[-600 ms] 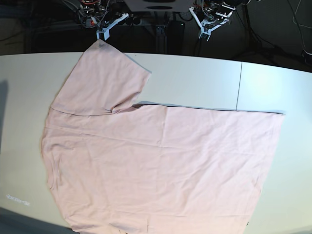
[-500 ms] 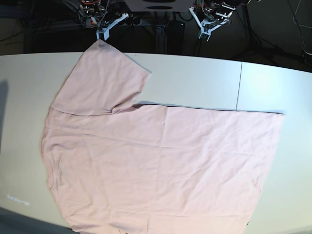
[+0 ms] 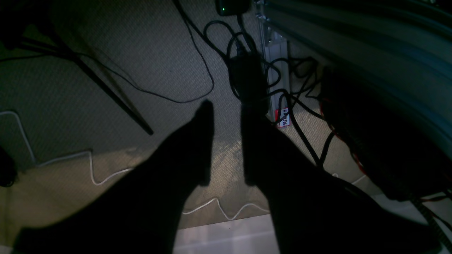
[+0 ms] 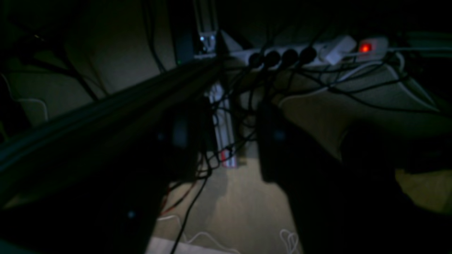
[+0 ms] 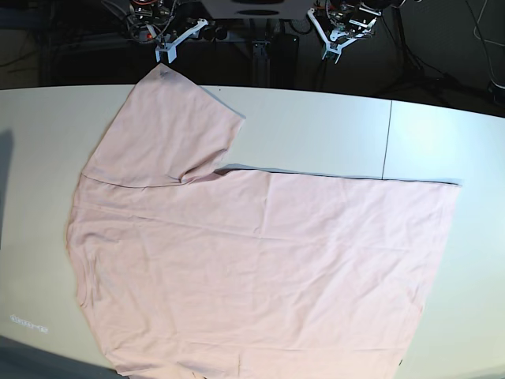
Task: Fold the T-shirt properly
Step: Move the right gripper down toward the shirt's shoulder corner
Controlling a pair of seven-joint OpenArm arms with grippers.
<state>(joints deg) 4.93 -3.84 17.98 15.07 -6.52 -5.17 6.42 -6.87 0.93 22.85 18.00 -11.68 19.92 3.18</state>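
Both claws sit parked beyond the far edge of the table (image 5: 316,118), off the cloth entirely. The right gripper (image 5: 168,49) hangs just past that edge, its white fingers parted a little and holding nothing; its own wrist view is too dark to add much. The left gripper (image 5: 334,46) mirrors it further along the same edge, and its wrist view shows the two dark fingers (image 3: 203,141) with a clear gap between them, only floor and cables (image 3: 197,63) beneath. Now the key relation: the T-shirt (image 5: 252,260) lies flat on the table, plain side up, long axis running across the table. One sleeve (image 5: 166,134) points straight up toward the far edge, its tip almost under the right gripper. So the right arm looks nearer; the left gripper has bare table between it and the cloth.
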